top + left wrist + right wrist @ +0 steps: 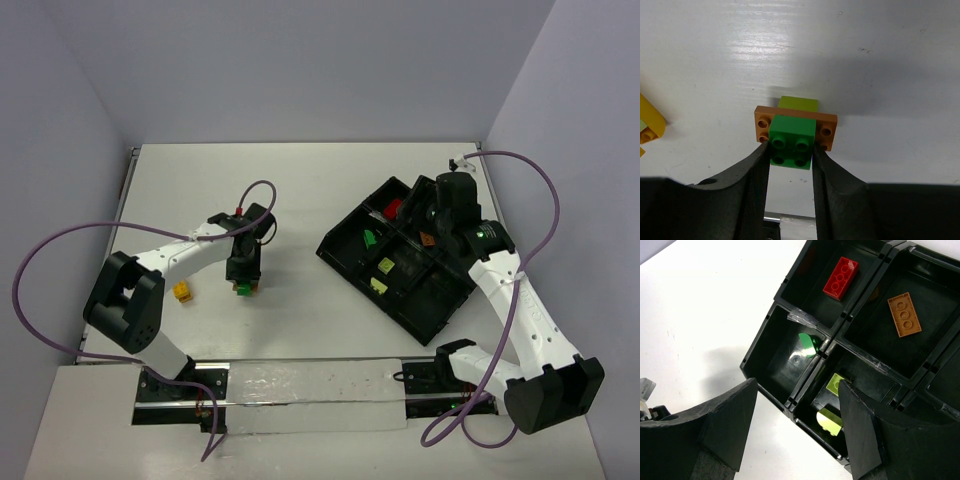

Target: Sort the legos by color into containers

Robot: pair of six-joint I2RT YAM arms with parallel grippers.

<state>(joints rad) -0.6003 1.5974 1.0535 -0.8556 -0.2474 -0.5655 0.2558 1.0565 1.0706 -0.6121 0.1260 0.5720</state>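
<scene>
My left gripper (790, 148) is down on the table with its fingers (758, 170) pressed against both sides of a green lego (791, 140). That lego is stacked on an orange-brown plate (827, 125), which rests on a pale yellow-green brick (799, 103). From above, the stack (243, 287) lies left of centre. A yellow lego (183, 291) sits to its left. My right gripper (797, 385) hangs open and holds nothing above the black tray of containers (812, 365). These hold a red lego (840, 278), an orange-brown one (904, 314), a green one (809, 344) and two pale yellow-green ones (830, 421).
The tray (340, 250) lies turned at an angle on the right half of the table, near the right wall. Purple cables loop beside both arms. A metal rail (300, 385) runs along the near edge.
</scene>
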